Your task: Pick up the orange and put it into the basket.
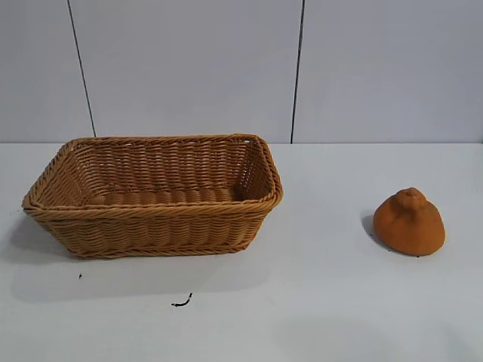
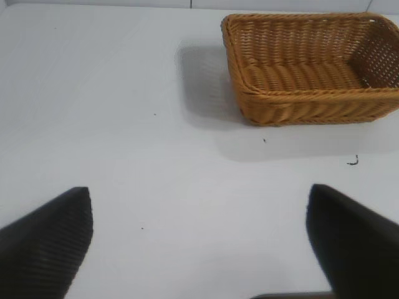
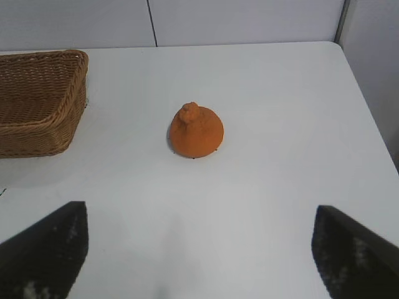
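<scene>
2 wide-open, empty grippers, left and right, orange beside basket.

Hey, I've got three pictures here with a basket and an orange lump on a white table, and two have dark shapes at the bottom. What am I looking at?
It's a two-armed robot at a white table. One picture faces the table from outside. The other two come from cameras on each wrist; the dark shapes are open fingers of the left gripper and right gripper. The wicker basket is empty. The orange sits apart from it, ahead of the right gripper. Nothing is held.
</scene>
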Action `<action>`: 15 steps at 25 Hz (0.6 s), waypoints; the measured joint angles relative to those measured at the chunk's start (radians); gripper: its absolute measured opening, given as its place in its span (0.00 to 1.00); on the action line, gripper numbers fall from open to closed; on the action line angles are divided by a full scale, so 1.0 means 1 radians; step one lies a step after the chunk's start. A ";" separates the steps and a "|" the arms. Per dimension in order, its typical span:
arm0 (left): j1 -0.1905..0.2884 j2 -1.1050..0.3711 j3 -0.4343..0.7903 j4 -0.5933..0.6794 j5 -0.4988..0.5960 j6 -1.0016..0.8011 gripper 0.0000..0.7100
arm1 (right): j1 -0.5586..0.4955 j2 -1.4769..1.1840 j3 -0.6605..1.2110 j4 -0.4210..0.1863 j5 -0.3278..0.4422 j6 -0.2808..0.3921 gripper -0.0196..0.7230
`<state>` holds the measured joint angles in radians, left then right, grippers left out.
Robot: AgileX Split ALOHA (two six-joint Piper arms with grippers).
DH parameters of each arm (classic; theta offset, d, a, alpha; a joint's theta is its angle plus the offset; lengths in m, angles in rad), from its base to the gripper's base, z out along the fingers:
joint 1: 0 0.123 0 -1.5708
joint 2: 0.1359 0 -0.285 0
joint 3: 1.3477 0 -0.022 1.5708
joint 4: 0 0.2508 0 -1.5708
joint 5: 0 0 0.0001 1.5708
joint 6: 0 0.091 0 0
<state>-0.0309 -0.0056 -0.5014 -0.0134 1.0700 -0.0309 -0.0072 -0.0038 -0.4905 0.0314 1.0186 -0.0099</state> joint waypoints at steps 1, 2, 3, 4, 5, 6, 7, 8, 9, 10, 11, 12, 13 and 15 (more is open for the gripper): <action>0.000 0.000 0.000 0.000 0.000 0.000 0.94 | 0.000 0.000 0.000 0.000 0.000 0.000 0.93; 0.000 0.000 0.000 0.000 0.000 0.000 0.94 | 0.000 0.000 0.000 0.000 0.001 0.000 0.93; 0.000 0.000 0.000 0.000 0.000 0.000 0.94 | 0.000 0.000 0.000 0.005 0.001 0.000 0.93; 0.000 0.000 0.000 0.000 0.000 0.000 0.94 | 0.000 0.000 0.000 0.010 0.001 0.000 0.93; 0.000 0.000 0.000 0.000 0.000 0.000 0.94 | 0.000 0.000 0.000 0.017 0.001 0.000 0.93; 0.000 0.000 0.000 0.000 0.000 0.000 0.94 | 0.000 0.000 0.000 0.021 0.001 0.000 0.93; 0.000 0.000 0.000 0.000 0.000 0.000 0.94 | 0.000 0.000 0.000 0.023 0.001 0.000 0.93; 0.000 0.000 0.000 0.000 0.000 0.000 0.94 | 0.000 0.000 0.000 0.023 0.001 0.000 0.93; 0.000 0.000 0.000 0.000 0.000 0.000 0.94 | 0.000 0.000 0.000 0.023 0.001 0.000 0.93; 0.000 0.000 0.000 0.000 0.000 0.000 0.94 | 0.000 0.000 0.000 0.025 0.001 0.000 0.93; 0.000 0.000 0.000 0.000 0.000 0.000 0.94 | 0.000 0.000 0.000 0.025 0.001 0.000 0.93; 0.000 0.000 0.000 0.000 0.000 0.000 0.94 | 0.000 0.000 -0.001 0.024 -0.002 0.000 0.93; 0.000 0.000 0.000 0.000 0.000 0.000 0.94 | 0.000 0.000 -0.004 0.021 -0.010 0.000 0.93; 0.000 0.000 0.000 0.000 0.000 0.000 0.94 | 0.000 0.000 -0.017 0.009 -0.052 0.000 0.93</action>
<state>-0.0309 -0.0056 -0.5014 -0.0134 1.0700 -0.0309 -0.0072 -0.0038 -0.5072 0.0403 0.9664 -0.0099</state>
